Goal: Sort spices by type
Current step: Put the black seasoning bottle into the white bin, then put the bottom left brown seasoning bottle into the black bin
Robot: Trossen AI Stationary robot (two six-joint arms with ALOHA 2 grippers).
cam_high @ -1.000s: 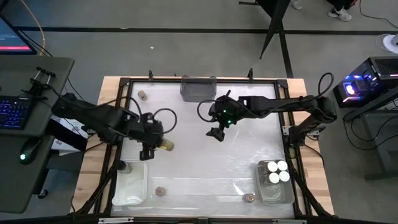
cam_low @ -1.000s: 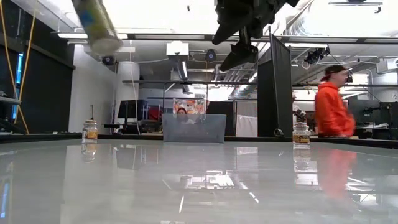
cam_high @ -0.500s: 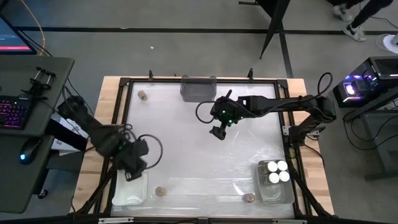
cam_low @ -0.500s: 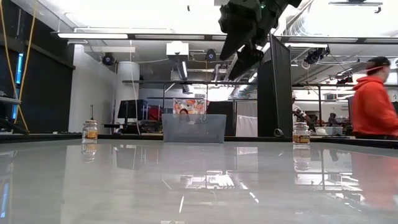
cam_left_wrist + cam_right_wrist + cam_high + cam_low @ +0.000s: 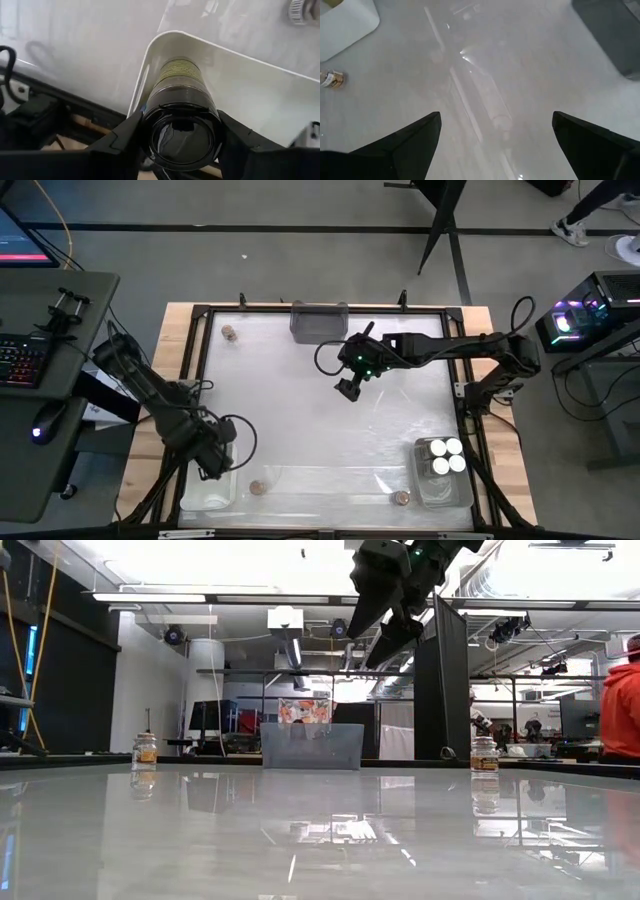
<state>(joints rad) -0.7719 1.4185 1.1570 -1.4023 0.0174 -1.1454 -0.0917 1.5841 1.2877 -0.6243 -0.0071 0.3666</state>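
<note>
One dark-lidded jar (image 5: 181, 107) is clamped in the left gripper (image 5: 180, 135) over the white bin (image 5: 260, 95). Four white-lidded jars (image 5: 443, 457) stand in the clear bin (image 5: 440, 488). Three brown-topped jars (image 5: 258, 487) stand apart on the surface (image 5: 320, 420).

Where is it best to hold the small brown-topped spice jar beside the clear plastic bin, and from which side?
Grip the small brown-topped spice jar by its round body just under the top, coming straight down. Only its round top shows from above, so it probably stands upright. Place neither finger toward the clear plastic bin, which is close.

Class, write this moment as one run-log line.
left end effector: holds dark-lidded spice jar over white bin | right end effector: open, mid-table
</note>
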